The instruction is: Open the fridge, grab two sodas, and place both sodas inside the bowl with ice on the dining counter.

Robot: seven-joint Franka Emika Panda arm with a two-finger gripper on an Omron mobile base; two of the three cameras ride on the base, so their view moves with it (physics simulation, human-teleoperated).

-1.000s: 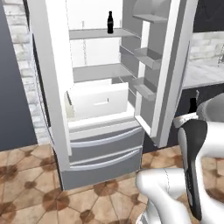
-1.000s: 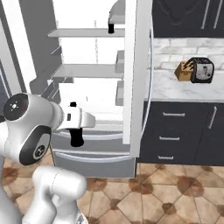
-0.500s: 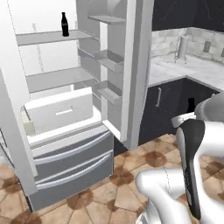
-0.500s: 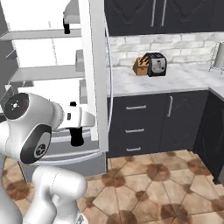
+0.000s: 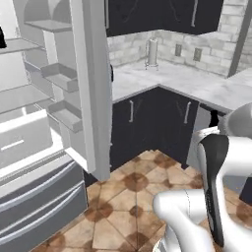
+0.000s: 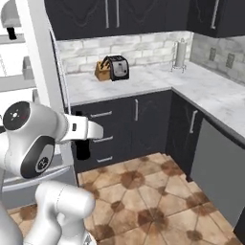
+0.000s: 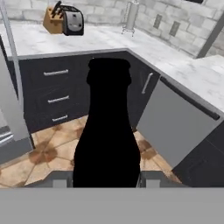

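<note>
Holding: tool (image 7: 106, 181) clamped around near-black narrow-necked soda bottle (image 7: 107, 131).
Fridge: tall grey fridge (image 5: 91, 93), door open.

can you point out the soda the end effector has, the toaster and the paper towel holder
soda (image 7: 108, 131), hand view, on the bottle's black body
toaster (image 6: 117, 67), right base view, on its dark front face
paper towel holder (image 5: 152, 52), left base view, on the upright roll

Matt near-black soda (image 7: 107, 131), pale veined marble-look worktop (image 5: 187, 83), glossy metal toaster (image 6: 117, 68), wooden knife block (image 6: 101, 71).
</note>
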